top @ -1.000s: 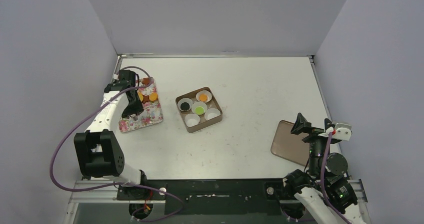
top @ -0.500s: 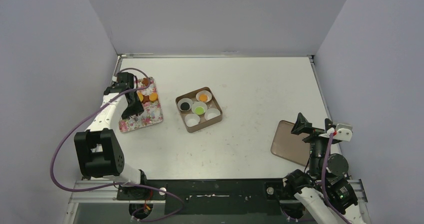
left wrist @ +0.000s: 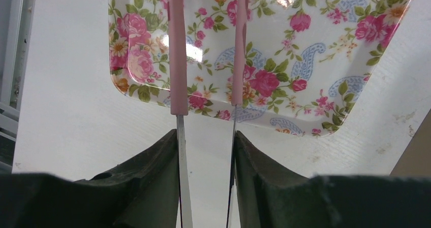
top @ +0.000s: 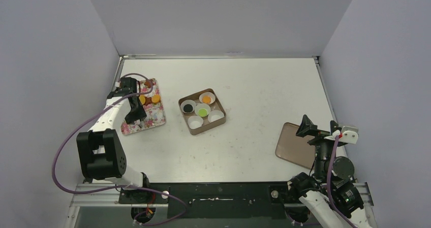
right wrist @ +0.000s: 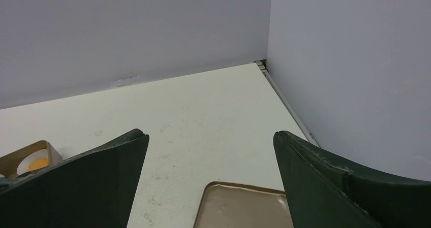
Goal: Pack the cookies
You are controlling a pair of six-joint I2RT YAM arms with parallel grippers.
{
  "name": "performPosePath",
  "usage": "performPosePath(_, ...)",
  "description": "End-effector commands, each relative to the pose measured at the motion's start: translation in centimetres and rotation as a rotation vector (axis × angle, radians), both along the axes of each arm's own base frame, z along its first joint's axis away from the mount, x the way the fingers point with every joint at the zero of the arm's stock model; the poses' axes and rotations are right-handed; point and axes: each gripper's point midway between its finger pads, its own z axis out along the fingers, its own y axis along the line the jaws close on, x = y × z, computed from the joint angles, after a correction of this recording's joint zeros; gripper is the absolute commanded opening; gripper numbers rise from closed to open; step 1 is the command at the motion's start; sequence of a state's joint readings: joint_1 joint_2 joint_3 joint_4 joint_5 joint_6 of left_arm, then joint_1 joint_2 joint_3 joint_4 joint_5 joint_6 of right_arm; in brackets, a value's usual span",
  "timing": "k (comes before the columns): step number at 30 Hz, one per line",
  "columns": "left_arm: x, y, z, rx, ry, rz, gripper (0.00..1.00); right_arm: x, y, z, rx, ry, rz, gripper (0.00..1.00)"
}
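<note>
1. Cookies (top: pixel 152 99): a few sit at the far end of the floral tray (top: pixel 152 120), and 3 are already in cups inside the box (top: pixel 185 118).
2. Left fingers (left wrist: pixel 152 177), clamped on pink-tipped tweezers (left wrist: pixel 178 60), have come down a little toward the tray. The tips run out of frame, so I can't tell if they carry anything.
3. 2 empty cups (top: pixel 195 120) remain, so probably another pick is coming.
4. Right fingers (right wrist: pixel 91 182) gape wide, idle by the brown lid (top: pixel 290 142). Nothing on the counter (top: pixel 254 96) blocks tray-to-box.

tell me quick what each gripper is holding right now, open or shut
Left gripper: closed on the pink-tipped tongs.
Right gripper: open, holding nothing.
</note>
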State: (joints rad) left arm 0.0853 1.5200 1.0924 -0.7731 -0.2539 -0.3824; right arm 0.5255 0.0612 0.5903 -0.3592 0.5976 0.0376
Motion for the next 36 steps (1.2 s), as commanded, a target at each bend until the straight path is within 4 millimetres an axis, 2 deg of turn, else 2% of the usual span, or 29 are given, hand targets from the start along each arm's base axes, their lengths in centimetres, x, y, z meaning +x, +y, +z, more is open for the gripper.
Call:
performPosePath(1, 1.1, 0.2, 0.9, -0.004, -0.064, 0.011, 0.32, 0.0, 0.1, 0.6, 0.011, -0.028, 0.004, 1.00)
performPosePath(7, 1.2, 0.2, 2.6, 0.004, -0.100, 0.005, 0.22, 0.1, 0.2, 0.6, 0.010, -0.026, 0.007, 1.00)
performPosePath(13, 1.2, -0.2, 4.4, 0.013, -0.124, -0.015, 0.17, 0.2, 0.2, 0.6, 0.006, -0.023, 0.006, 1.00)
performPosePath(21, 1.2, -2.4, 6.8, 0.009, -0.158, -0.094, 0.13, 0.3, 0.1, 0.4, 0.001, -0.015, -0.004, 1.00)
performPosePath(26, 1.7, -5.9, 8.6, 0.011, -0.183, -0.215, 0.13, 0.5, 0.1, 0.2, -0.007, -0.001, -0.012, 1.00)
performPosePath(29, 1.9, -9.0, 9.5, -0.021, -0.207, -0.309, 0.13, 0.7, 0.1, 0.0, -0.013, 0.012, -0.018, 1.00)
performPosePath(36, 1.3, -15.9, 10.0, -0.064, -0.219, -0.525, 0.12, 1.2, 0.4, -0.5, -0.031, 0.043, -0.019, 1.00)
